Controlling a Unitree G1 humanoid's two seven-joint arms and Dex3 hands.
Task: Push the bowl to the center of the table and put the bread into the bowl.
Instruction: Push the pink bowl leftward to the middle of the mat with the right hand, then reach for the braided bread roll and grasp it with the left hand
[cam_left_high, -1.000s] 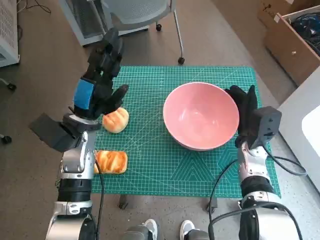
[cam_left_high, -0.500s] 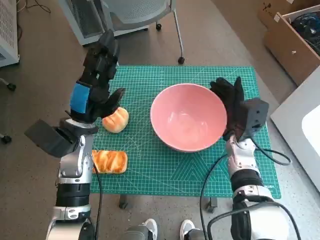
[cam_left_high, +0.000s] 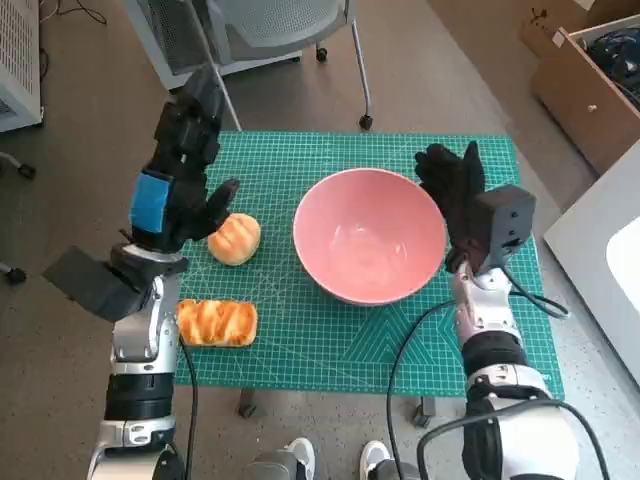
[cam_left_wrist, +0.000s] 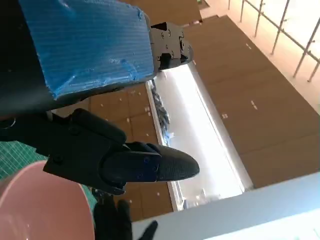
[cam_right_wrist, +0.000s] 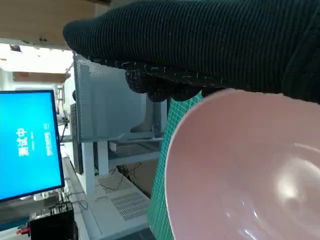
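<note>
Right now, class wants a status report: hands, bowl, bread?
Left hand open above round bread. Right hand open against bowl rim. Long bread untouched.

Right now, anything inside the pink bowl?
Nothing shows inside the pink bowl: its pale inner surface is bare in the head and right wrist views. Both breads, the round bun and the long loaf, lie outside on the green mat. What's under the bowl is hidden.
</note>
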